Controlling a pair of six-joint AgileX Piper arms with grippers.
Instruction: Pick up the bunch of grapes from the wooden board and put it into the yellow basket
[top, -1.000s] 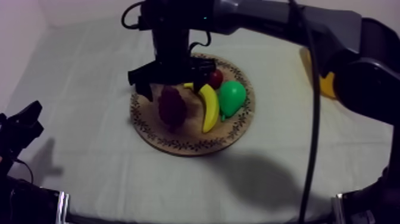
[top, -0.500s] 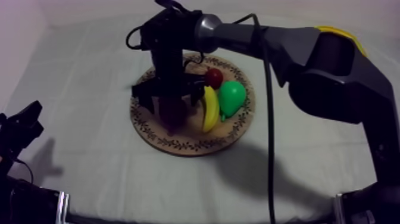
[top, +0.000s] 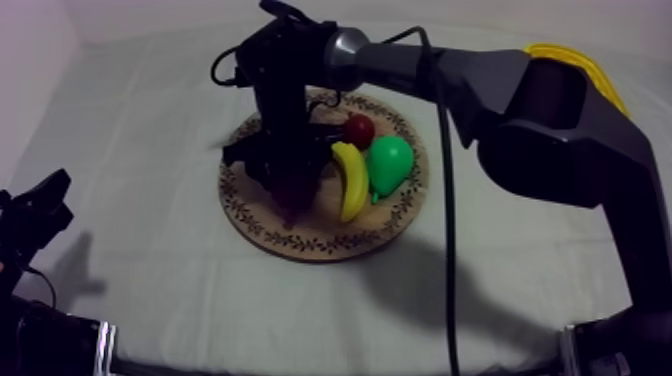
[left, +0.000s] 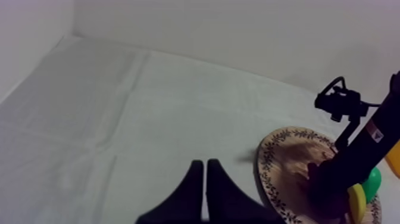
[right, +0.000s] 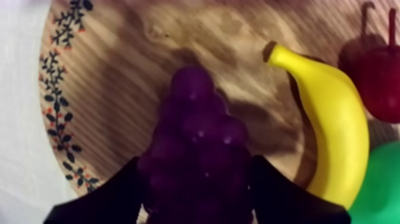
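**Operator:** Report the right gripper (right: 195, 167).

**Technician:** Its fingers are closed round the bunch of grapes (right: 193, 113), one against each flank (contact looks firm in the right wrist view).

**Operator:** Where is the bunch?

**Technician:** It is on the wooden board (top: 300, 243), toward the 9 o'clock side in the top view. The banana (top: 350, 180) lies just beside it at 3 o'clock. As far as I can judge, the bunch is not yet lifted.

**Operator:** And the left gripper (left: 205, 179)?

**Technician:** Its fingers lie together as a narrow wedge, holding nothing, at 8 o'clock on the table (top: 150, 280).

**Operator:** Progress?

**Technician:** Approach and grasp are judged complete. The lift is left, then the carry to the yellow basket (top: 585, 65), at 2 o'clock from the board and well apart, then the release.
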